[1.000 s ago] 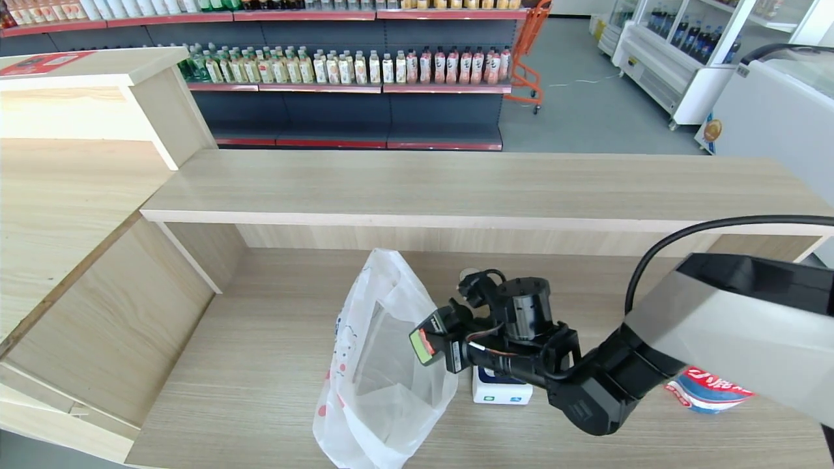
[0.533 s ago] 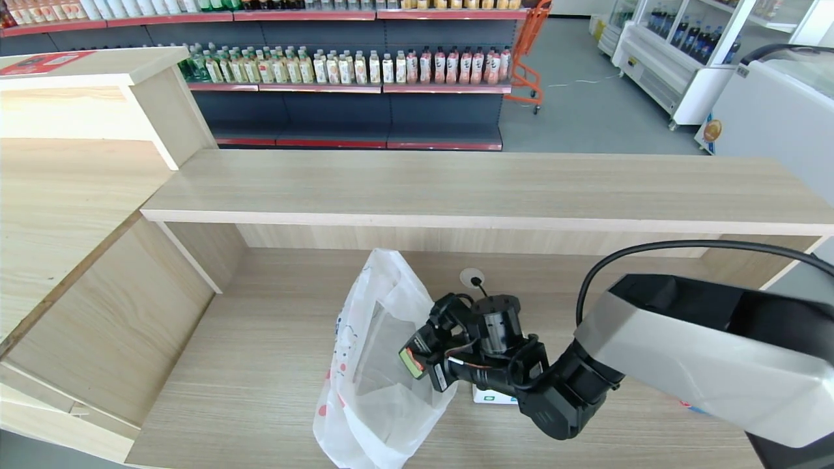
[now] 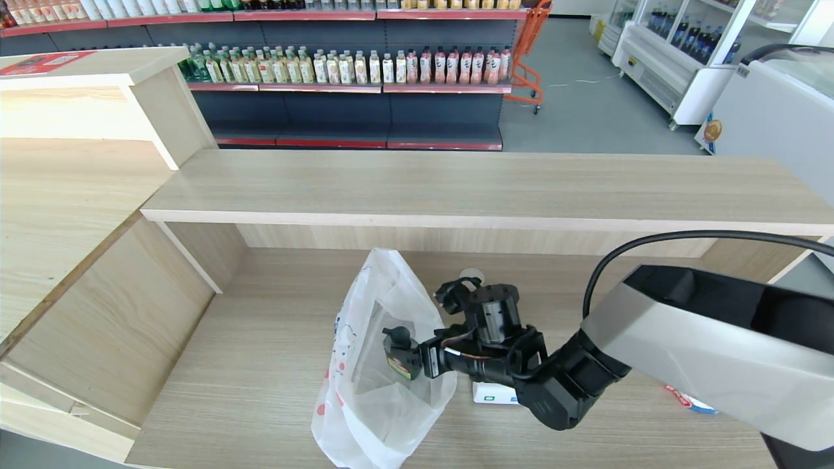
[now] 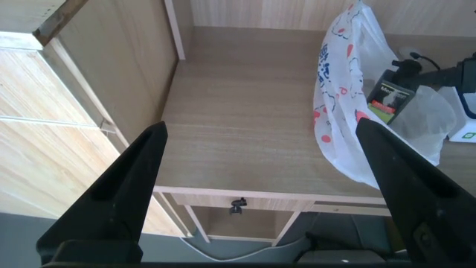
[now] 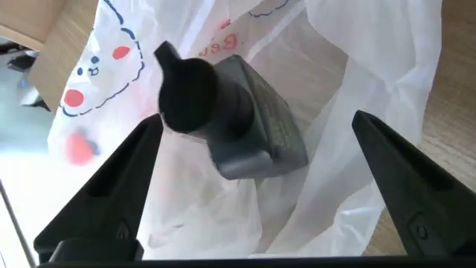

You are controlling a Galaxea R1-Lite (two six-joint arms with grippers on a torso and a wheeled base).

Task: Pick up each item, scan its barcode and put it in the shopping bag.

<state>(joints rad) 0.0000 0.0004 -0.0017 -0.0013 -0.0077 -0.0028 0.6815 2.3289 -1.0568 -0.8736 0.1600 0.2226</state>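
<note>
Farthest left, our left gripper hangs by the front edge of the wooden counter. Its fingers are spread wide with nothing between them, and it is well apart from the work. Next comes the white shopping bag, standing slumped on the counter with its mouth open toward the right arm. Inside that mouth is a small dark pack with a black cap and a green-and-red label. Our right gripper reaches into the bag around it. In the right wrist view the fingers stand far apart on either side and neither touches the pack, so we judge it is not being held. Whether it rests on the film or is in mid-drop we cannot tell. Just right of the bag, partly under the arm, a white box with a green mark sits on the counter; it is possibly the scanner. Farther right a red, white and blue packet peeks out from beneath the arm. We take the step in hand to be the bagging of the pack, at its very end. The next move calls for drawing the right gripper out through the mouth without catching the thin film and dragging the bag over. After that the packet wants picking up, scanning and bagging.
</note>
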